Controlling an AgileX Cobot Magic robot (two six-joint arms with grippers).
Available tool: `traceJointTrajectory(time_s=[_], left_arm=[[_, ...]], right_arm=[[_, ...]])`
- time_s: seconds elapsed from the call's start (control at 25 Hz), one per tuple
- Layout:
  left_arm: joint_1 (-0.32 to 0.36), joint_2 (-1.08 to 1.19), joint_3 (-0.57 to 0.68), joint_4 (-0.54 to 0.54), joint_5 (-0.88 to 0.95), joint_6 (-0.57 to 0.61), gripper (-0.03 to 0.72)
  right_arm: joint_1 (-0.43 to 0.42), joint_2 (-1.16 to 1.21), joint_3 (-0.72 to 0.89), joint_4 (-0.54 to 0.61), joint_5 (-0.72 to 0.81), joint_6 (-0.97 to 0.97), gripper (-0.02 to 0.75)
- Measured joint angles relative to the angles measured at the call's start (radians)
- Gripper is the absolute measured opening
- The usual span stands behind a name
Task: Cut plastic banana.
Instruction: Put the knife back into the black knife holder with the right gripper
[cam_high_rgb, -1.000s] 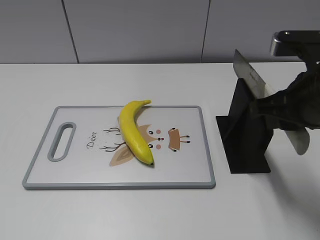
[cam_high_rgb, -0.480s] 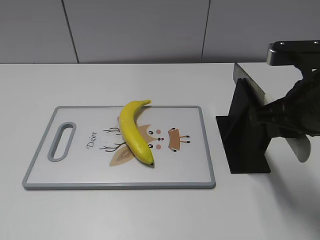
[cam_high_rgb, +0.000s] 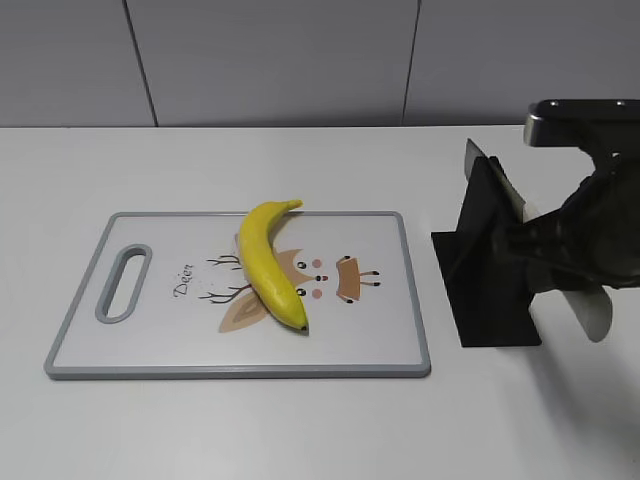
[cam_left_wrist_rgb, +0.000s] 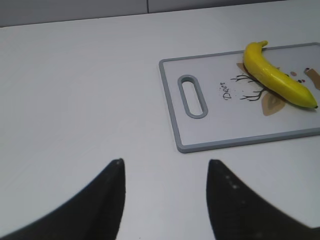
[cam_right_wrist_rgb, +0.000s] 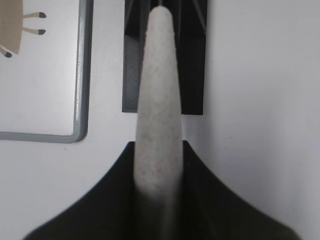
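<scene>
The plastic banana (cam_high_rgb: 268, 262) lies whole on the white cutting board (cam_high_rgb: 150, 340), stem toward the back; it also shows in the left wrist view (cam_left_wrist_rgb: 277, 77) on the board (cam_left_wrist_rgb: 225, 125). My right gripper (cam_high_rgb: 535, 245) is shut on the knife's speckled grey handle (cam_right_wrist_rgb: 159, 100), with the fingers (cam_right_wrist_rgb: 159, 145) on either side of it. The knife blade (cam_high_rgb: 495, 175) sticks up behind the black knife stand (cam_high_rgb: 490, 290). My left gripper (cam_left_wrist_rgb: 165, 162) is open and empty over bare table left of the board; it does not show in the exterior view.
The knife stand (cam_right_wrist_rgb: 192, 60) sits just right of the board's grey rim (cam_right_wrist_rgb: 82, 75). The board has a handle slot (cam_high_rgb: 123, 283) at its left end. A grey wall runs behind the white table.
My right gripper and the knife have moved lower; less of the blade shows above the stand. The banana and the board have not moved.
</scene>
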Motion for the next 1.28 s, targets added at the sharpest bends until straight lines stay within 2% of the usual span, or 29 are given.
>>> traceJointTrajectory(time_s=[0.32,0.4,0.44,0.64,0.76,1.04,1.28], left_arm=[[0.000,0.000,0.000,0.000,0.000,0.000,0.509],[0.000,0.000,0.000,0.000,0.000,0.000,0.509],[0.000,0.000,0.000,0.000,0.000,0.000,0.509],[0.000,0.000,0.000,0.000,0.000,0.000,0.509],[0.000,0.000,0.000,0.000,0.000,0.000,0.509],[0.000,0.000,0.000,0.000,0.000,0.000,0.509],[0.000,0.000,0.000,0.000,0.000,0.000,0.509]], right_arm=[[0.000,0.032,0.000,0.000,0.000,-0.028,0.178],[0.000,0.029,0.000,0.004,0.003,-0.040,0.200],[0.000,0.028,0.000,0.011,0.007,-0.050,0.233],[0.000,0.028,0.000,0.025,0.026,-0.060,0.493],[0.000,0.026,-0.001,0.032,0.031,-0.061,0.565],[0.000,-0.052,-0.108,0.035,0.072,-0.137,0.587],[0.000,-0.183,-0.164,0.055,0.095,-0.374,0.587]])
